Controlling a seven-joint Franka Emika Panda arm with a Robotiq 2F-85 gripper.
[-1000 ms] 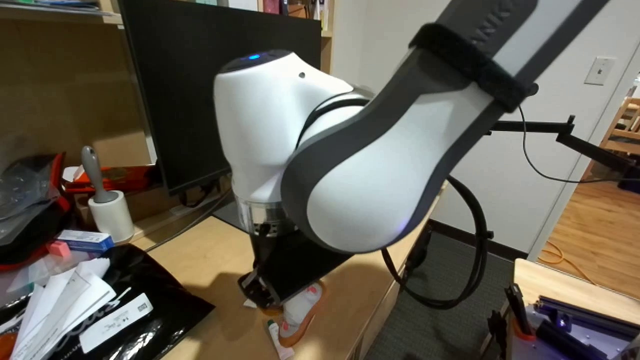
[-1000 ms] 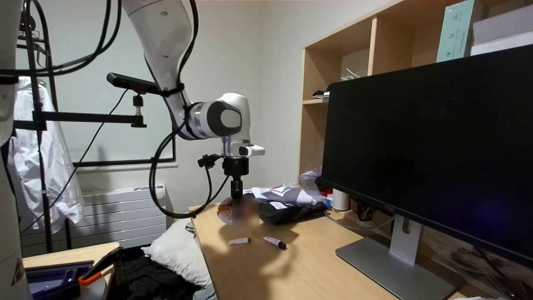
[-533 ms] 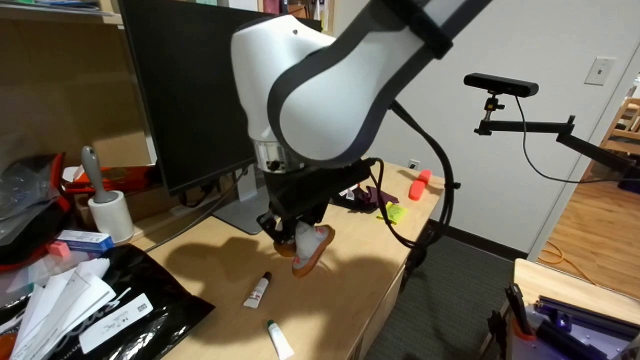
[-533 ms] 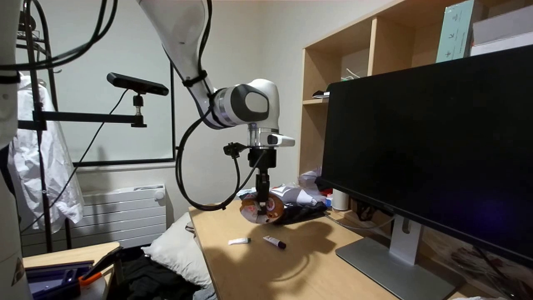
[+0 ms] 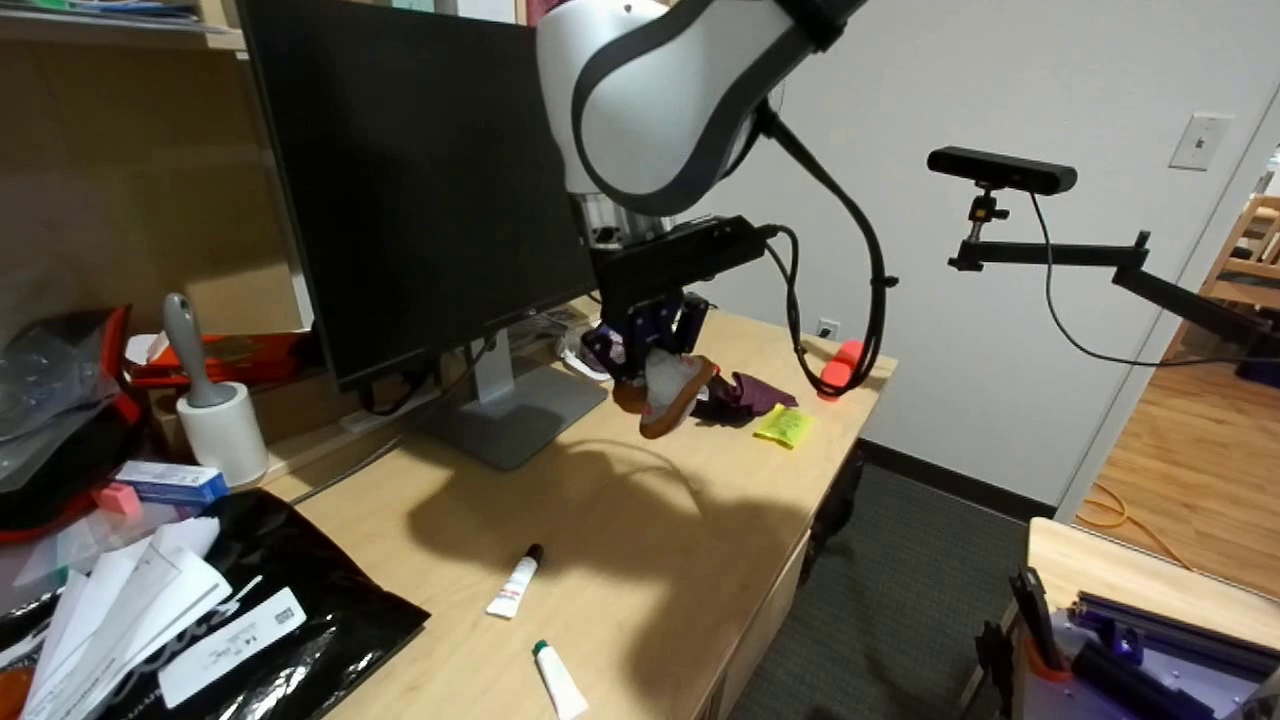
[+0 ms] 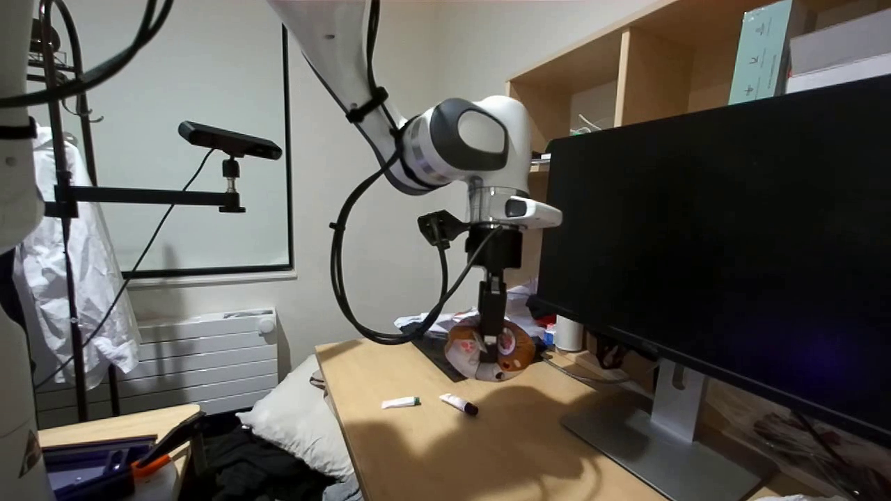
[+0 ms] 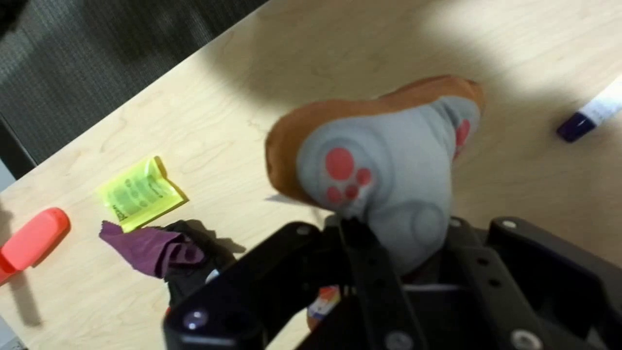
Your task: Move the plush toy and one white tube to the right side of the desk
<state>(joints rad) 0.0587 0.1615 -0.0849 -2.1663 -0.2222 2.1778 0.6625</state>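
Now, the gripper (image 7: 404, 227) pinches the plush toy (image 7: 398, 155), long axis crosswise to the fingers (image 6: 492, 307), aloft over the desk (image 5: 600, 600) between the dark-capped white tube (image 5: 514, 588) and the yellow packet (image 5: 785, 426) (presumably the right end), so the coming carry should run packetward.

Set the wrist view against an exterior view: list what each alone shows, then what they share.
In the wrist view but not in exterior view 2: the yellow packet, the purple cloth and the red object.
Only in an exterior view: the monitor, the radiator, the pillow and the green-capped tube.
Shared: the plush toy held in the gripper, the desk, and the dark-capped tube, cut off in the wrist view.
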